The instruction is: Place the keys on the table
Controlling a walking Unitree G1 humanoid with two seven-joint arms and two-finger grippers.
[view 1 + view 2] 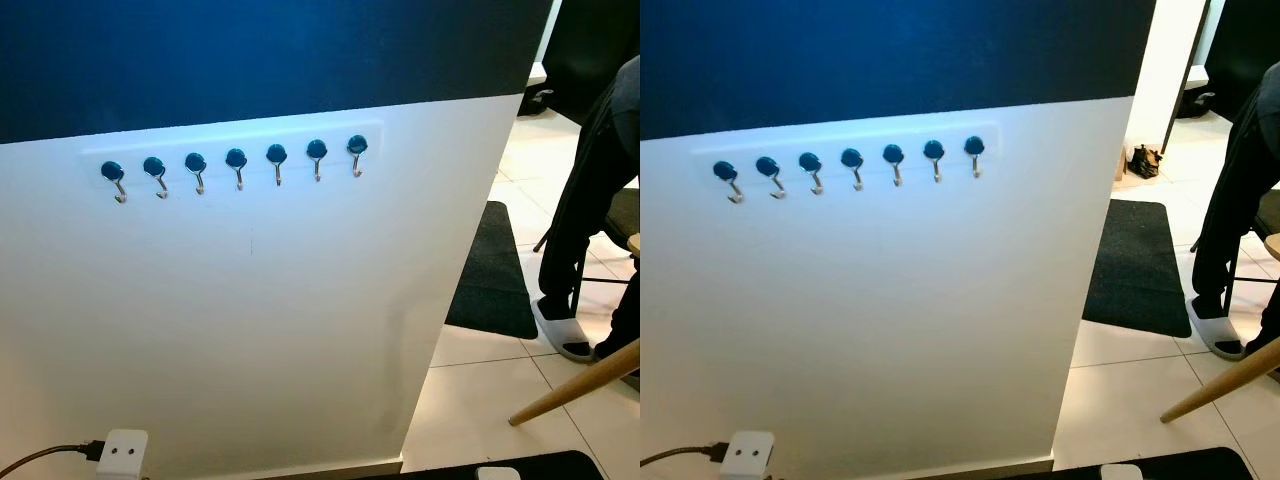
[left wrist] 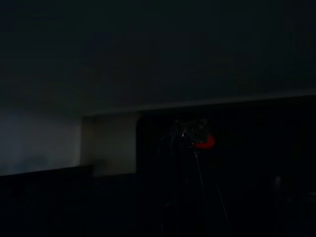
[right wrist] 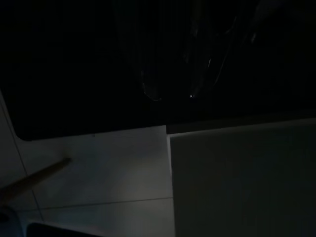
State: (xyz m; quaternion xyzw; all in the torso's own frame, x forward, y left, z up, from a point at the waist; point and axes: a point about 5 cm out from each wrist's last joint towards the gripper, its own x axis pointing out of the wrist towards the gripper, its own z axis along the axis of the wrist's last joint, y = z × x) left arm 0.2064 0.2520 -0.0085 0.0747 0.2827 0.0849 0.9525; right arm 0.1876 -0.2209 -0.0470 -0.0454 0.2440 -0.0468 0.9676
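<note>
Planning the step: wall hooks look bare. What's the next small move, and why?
Probably turn right, toward the slanted light wooden leg, which may belong to the table. All seven blue-capped metal hooks on the white wall hang bare, and the dark left wrist view shows a red tag with metal glints, likely the keys. A standing person's legs are close, so turn slowly.
</note>
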